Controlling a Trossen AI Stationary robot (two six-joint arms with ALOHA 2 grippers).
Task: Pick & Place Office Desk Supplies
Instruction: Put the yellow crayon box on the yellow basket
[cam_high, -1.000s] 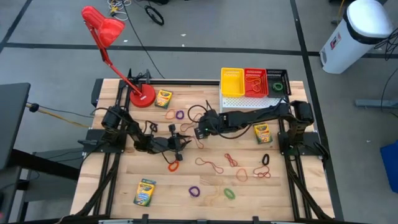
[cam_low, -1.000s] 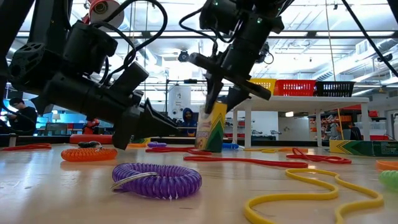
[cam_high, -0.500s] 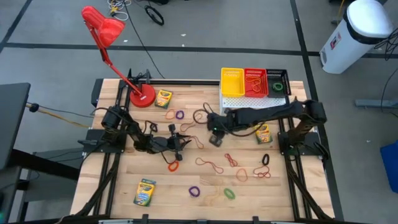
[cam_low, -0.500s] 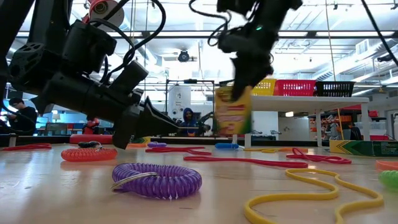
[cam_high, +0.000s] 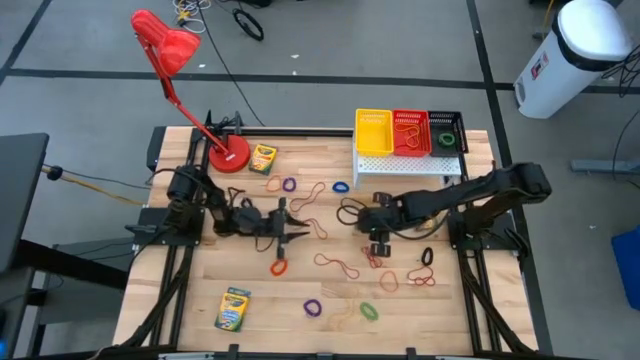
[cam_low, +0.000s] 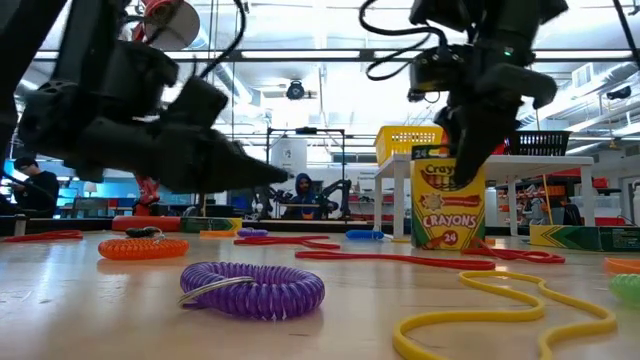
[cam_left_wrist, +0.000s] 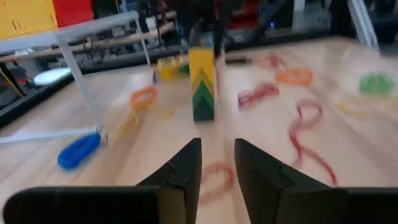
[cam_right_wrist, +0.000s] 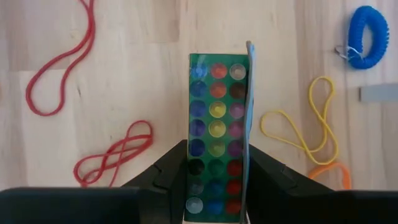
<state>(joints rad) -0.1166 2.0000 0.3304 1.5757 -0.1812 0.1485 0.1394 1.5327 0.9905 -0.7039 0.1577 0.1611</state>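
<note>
upright crayon box (cam_low: 449, 203), lid closed, printed coloured dots showing.

The upright crayon box (cam_low: 449, 205) reads "Crayola", "CRAYONS" and "24".

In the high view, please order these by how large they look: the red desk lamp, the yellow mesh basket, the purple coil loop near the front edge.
1. Red desk lamp
2. Yellow mesh basket
3. Purple coil loop
</note>
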